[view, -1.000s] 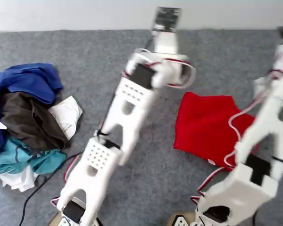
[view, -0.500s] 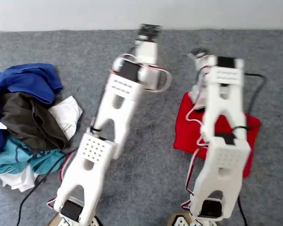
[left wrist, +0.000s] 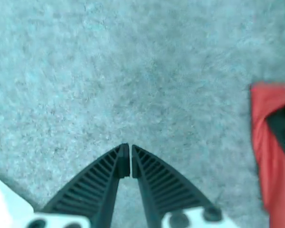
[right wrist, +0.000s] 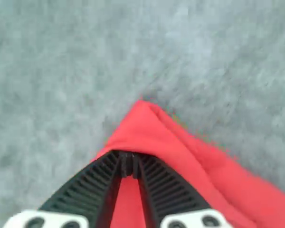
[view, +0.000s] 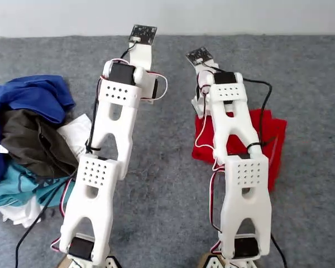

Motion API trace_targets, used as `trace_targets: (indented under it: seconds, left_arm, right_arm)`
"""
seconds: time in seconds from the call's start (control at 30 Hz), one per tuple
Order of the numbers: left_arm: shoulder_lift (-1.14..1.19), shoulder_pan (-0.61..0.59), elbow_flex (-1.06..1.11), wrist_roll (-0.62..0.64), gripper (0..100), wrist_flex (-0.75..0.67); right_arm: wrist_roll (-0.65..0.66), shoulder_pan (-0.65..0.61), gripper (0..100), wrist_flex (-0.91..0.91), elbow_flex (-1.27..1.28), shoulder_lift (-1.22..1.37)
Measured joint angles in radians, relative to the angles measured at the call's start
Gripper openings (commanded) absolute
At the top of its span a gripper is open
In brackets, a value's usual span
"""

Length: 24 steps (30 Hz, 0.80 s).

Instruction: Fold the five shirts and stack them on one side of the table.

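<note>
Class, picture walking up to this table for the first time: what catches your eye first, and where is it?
The red shirt stands out brightest, lying on the grey table under the right arm, with the right gripper shut on its corner. Next comes the heap of shirts in blue, brown, teal and white, on the left arm's side of the table.

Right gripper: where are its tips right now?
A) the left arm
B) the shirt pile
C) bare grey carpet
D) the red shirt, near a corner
D: in the right wrist view the right gripper sits shut on the red shirt near its corner, with grey carpet beyond.
</note>
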Motion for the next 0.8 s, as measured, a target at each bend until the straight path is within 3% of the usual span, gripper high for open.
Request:
trace_targets:
  seconds: [0.13,0.4,0.5,0.63,0.8]
  left_arm:
    - [0.000,0.000,0.005,0.000,1,0.000]
    - [0.000,0.025,0.008,0.000,1,0.000]
    - [0.000,0.061,0.008,-0.009,1,0.000]
    - [0.000,0.176,0.009,-0.057,1,-0.012]
    - [0.020,0.330,0.054,-0.083,2,-0.195]
  right_arm:
    - [0.083,0.002,0.9,0.035,-0.049,0.020]
    - [0.130,0.029,0.9,0.338,-0.328,0.020]
    - [0.130,0.101,0.9,0.456,-0.471,0.018]
    - [0.130,0.249,0.9,0.471,-0.522,-0.025]
    - [0.130,0.402,0.9,0.471,-0.367,-0.143]
